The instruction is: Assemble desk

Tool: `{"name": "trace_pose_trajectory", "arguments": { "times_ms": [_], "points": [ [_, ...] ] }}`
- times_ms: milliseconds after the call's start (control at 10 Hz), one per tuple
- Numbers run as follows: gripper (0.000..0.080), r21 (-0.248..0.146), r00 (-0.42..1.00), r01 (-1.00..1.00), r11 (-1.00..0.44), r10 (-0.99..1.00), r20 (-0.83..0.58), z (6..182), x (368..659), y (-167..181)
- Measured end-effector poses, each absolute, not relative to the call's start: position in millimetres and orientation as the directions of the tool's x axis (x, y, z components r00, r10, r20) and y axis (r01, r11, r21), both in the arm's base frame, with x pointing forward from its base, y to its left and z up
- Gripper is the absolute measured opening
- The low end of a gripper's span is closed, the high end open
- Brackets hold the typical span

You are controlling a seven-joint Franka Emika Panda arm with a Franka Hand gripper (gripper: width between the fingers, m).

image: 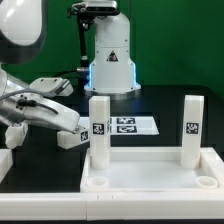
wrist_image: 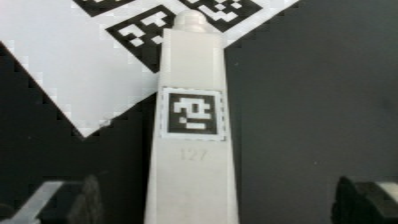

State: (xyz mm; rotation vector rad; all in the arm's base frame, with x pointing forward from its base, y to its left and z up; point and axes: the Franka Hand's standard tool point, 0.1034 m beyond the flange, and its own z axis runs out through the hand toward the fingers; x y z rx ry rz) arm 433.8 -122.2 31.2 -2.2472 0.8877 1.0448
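The white desk top (image: 150, 180) lies at the front as a rimmed tray. Two white legs stand upright in it, one at the exterior view's left (image: 98, 135) and one at its right (image: 192, 135), each with a black-and-white tag. My gripper (image: 72, 133) reaches in from the exterior view's left, low over the black table. In the wrist view a third tagged leg (wrist_image: 191, 120) runs lengthwise between my fingers (wrist_image: 63, 200), with a dark gap on each side. The gripper (wrist_image: 210, 205) is open around it and does not touch it.
The marker board (image: 128, 125) lies behind the left leg and shows beyond the third leg in the wrist view (wrist_image: 160, 30). The robot base (image: 110, 60) stands at the back. Another white block (image: 13, 135) sits at the far left edge.
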Motion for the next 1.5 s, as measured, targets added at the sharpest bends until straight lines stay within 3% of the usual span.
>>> {"name": "trace_pose_trajectory", "arguments": {
  "times_ms": [300, 600, 800, 1000, 1100, 1200, 1400, 1500],
  "points": [
    [0.0648, -0.096, 0.360, -0.774, -0.626, -0.310, -0.880, 23.0, 428, -114],
    [0.0648, -0.096, 0.361, -0.771, -0.629, -0.309, -0.880, 21.8, 428, -113],
    [0.0648, -0.035, 0.273, -0.793, -0.608, -0.303, -0.913, 13.1, 418, -112],
    [0.0648, -0.031, 0.273, -0.789, -0.613, -0.305, -0.912, 9.6, 421, -112],
    [0.0513, -0.030, 0.271, -0.789, -0.613, -0.305, -0.913, 9.0, 420, -112],
    [0.0513, -0.030, 0.271, -0.789, -0.613, -0.305, -0.913, 8.8, 420, -112],
    [0.0284, -0.029, 0.271, -0.789, -0.613, -0.305, -0.913, 8.7, 420, -112],
    [0.0284, -0.034, 0.282, -0.785, -0.619, -0.307, -0.909, 11.0, 422, -113]
  ]
}}
